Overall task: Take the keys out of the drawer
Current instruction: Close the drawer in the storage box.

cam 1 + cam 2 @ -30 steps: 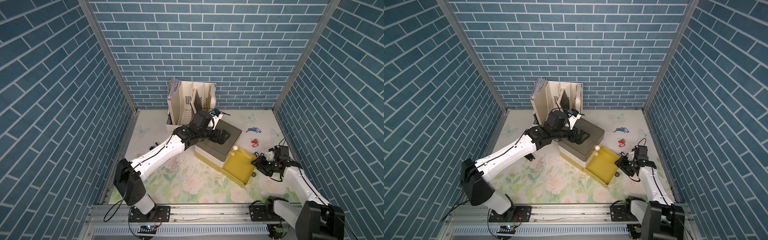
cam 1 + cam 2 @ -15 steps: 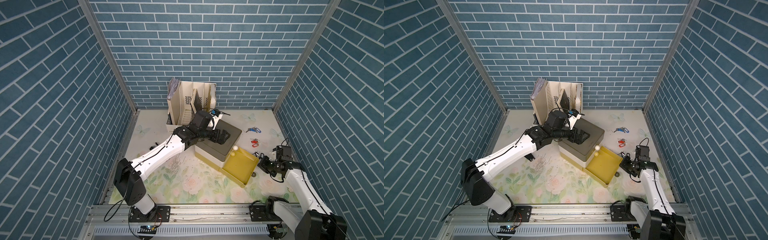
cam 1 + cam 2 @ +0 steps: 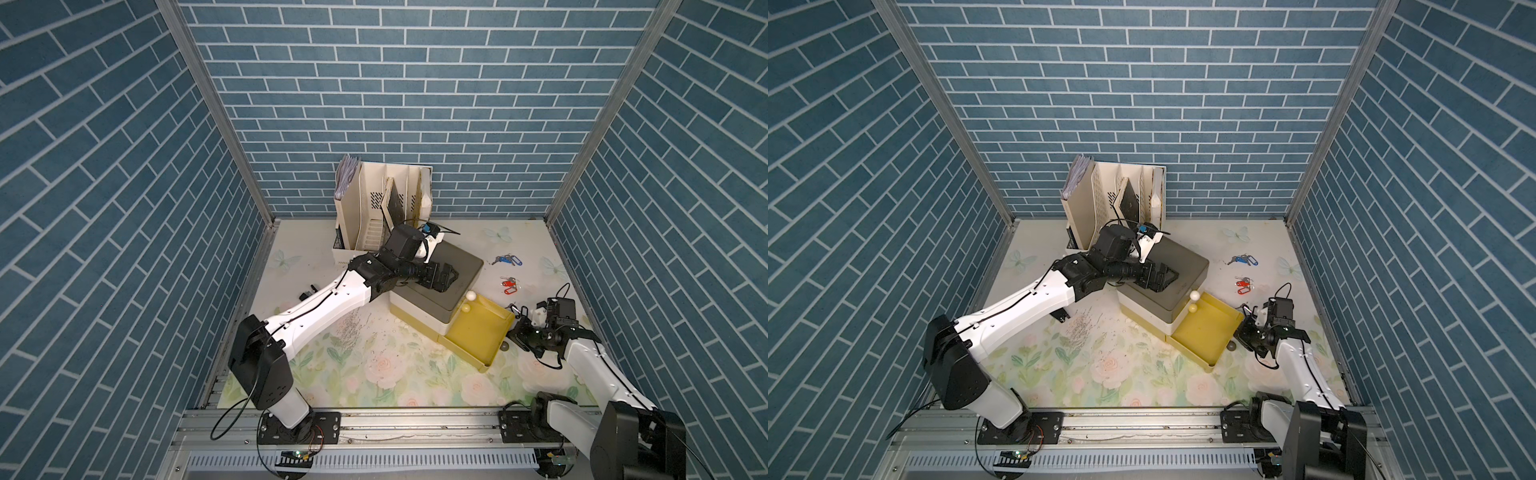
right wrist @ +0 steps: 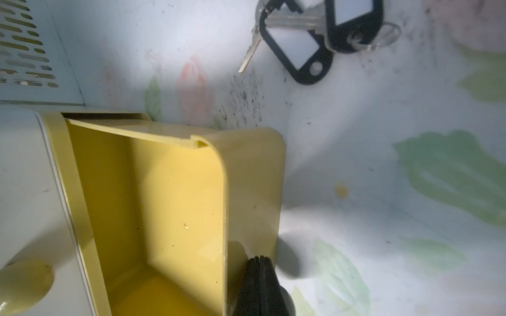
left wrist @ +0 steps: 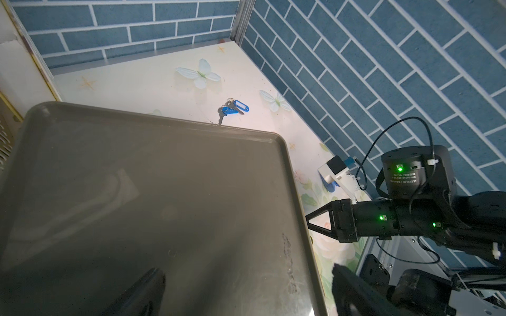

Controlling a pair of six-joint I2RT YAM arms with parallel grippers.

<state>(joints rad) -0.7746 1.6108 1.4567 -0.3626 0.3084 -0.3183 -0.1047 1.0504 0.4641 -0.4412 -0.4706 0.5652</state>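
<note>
Three key bunches [image 3: 508, 259] on the surface [image 3: 415, 386], yellow drawer [image 3: 478, 336] looks empty.
Right claw [image 4: 258, 270] pinched shut, empty, beside the drawer front; left claw [image 3: 446, 279] gapes on the cabinet [image 3: 461, 259]. Push the drawer shut gently, clear of the black-tag keys [image 4: 297, 50].

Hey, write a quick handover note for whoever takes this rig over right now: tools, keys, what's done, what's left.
Left tool: open, empty, over the grey top of the drawer unit.
Right tool: shut, holding nothing, at the front wall of the yellow drawer.
Keys: three bunches lie on the table outside the drawer: blue-tagged keys, red-tagged keys, black-tagged keys nearest the drawer.
Done: the pulled-out drawer shows no keys in the top and right wrist views.
Left: the drawer still has to be pushed shut; it is only just starting to move in.
</note>
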